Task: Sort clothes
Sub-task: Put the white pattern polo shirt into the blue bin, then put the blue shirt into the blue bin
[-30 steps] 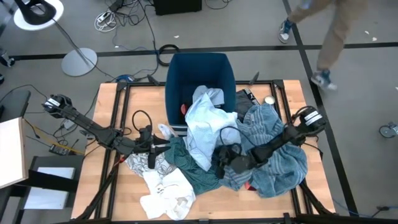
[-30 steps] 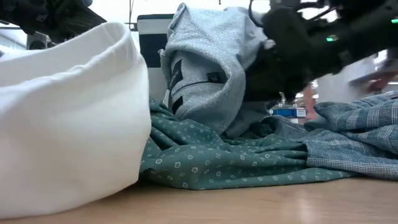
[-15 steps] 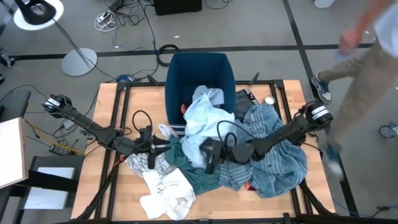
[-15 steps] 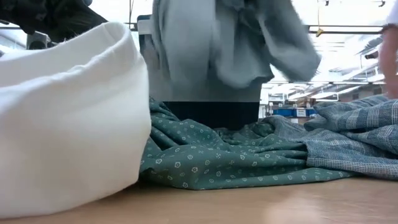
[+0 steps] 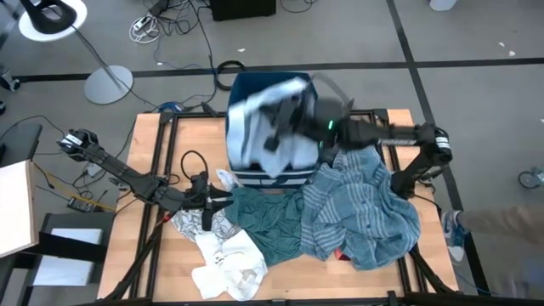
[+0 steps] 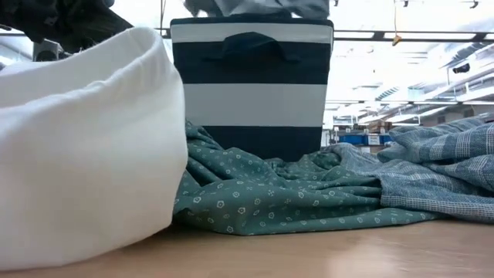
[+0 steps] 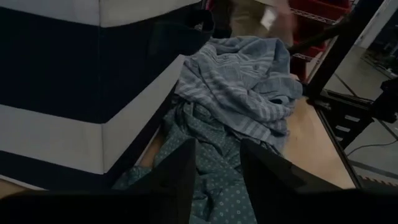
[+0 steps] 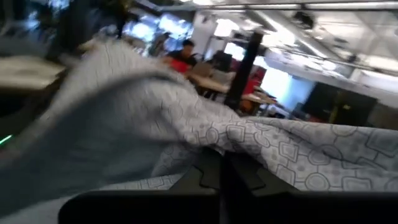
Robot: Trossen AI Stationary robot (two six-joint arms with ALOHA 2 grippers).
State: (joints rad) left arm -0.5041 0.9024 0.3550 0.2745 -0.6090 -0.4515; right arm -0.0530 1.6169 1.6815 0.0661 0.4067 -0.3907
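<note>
1. Since a second ago the right hand (image 5: 285, 110) has swung from the middle of the pile up over the dark blue bin (image 5: 242, 174), carrying the light blue shirt (image 5: 259, 127) with it; the low view, then filled by that hanging shirt, now shows the bin's striped wall in the clear.
2. The right hand is clamped on the light blue shirt, whose patterned cloth drapes over its fingers in the right wrist view. The shirt hangs spread above the bin's mouth, likely held high so it can drop inside rather than snag on the rim.
3. The left hand (image 5: 206, 202) waits low over the tabletop (image 5: 153, 136) beside the bin, its fingers (image 7: 180, 177) apart and holding nothing, pointed at the green shirt (image 7: 217, 186).
4. The green shirt lies crumpled against the bin's foot, the teal striped cloth (image 5: 365, 204) is heaped just beside it on the right, and the white garment (image 6: 77, 147) sits near the front edge.
5. A guess: releasing the shirt into the bin comes next; a trailing sleeve could catch on the rim.
</note>
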